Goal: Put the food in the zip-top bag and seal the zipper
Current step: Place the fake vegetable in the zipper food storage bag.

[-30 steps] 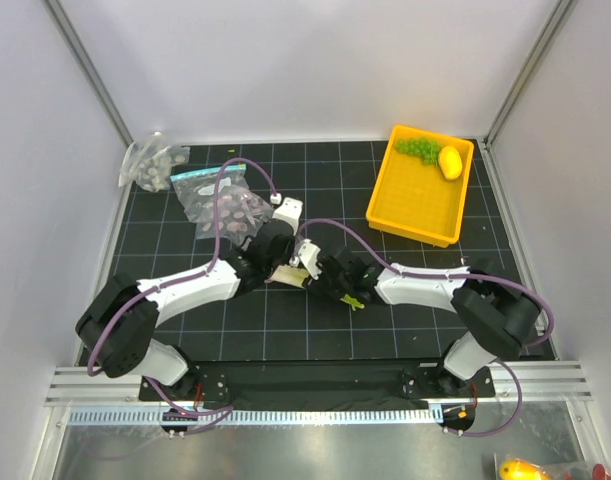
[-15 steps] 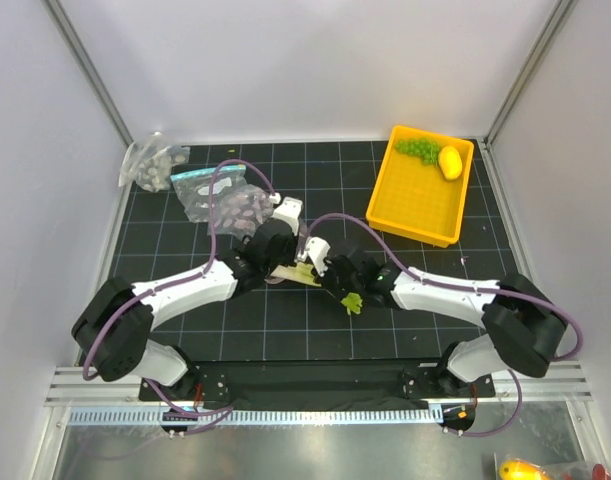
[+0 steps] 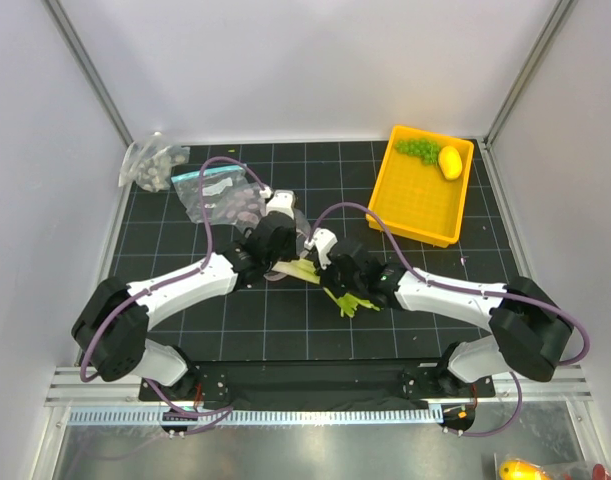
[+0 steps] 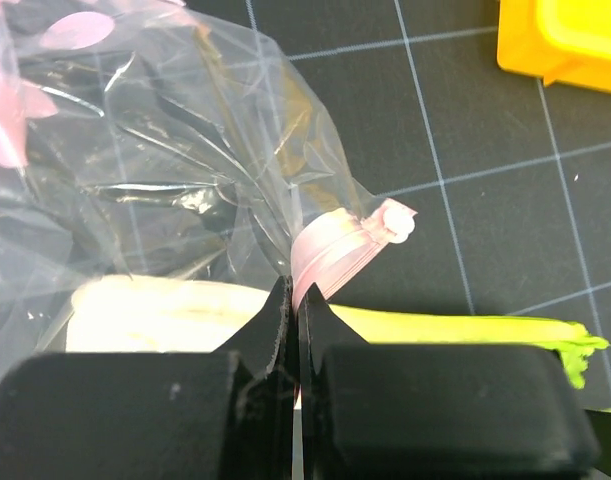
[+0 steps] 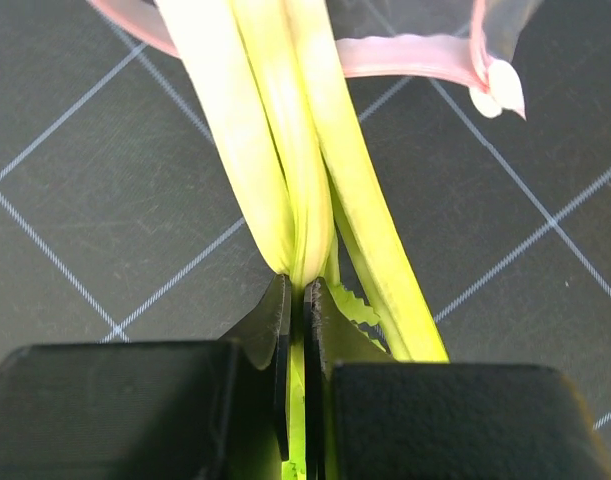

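Right gripper (image 5: 297,295) is clamped on the leek (image 5: 285,150) at its green leaves. The stalk runs straight out ahead of the fingers toward the zip-top bag (image 4: 165,150), pale end leading. Left gripper (image 4: 293,300) is pinched on the pink zipper (image 4: 335,250) at the bag's mouth, holding that lip up. So the leek's long axis points into the bag with the green tip farthest from it, and my right arm is the one to drive it. The white end looks to sit under the film just inside the bag's mouth, though glare leaves me unsure how deep. The leaves are split and floppy where I hold them. Lemon (image 3: 449,161) and grapes (image 3: 418,148) sit in the yellow tray (image 3: 410,215), well apart from the bag.
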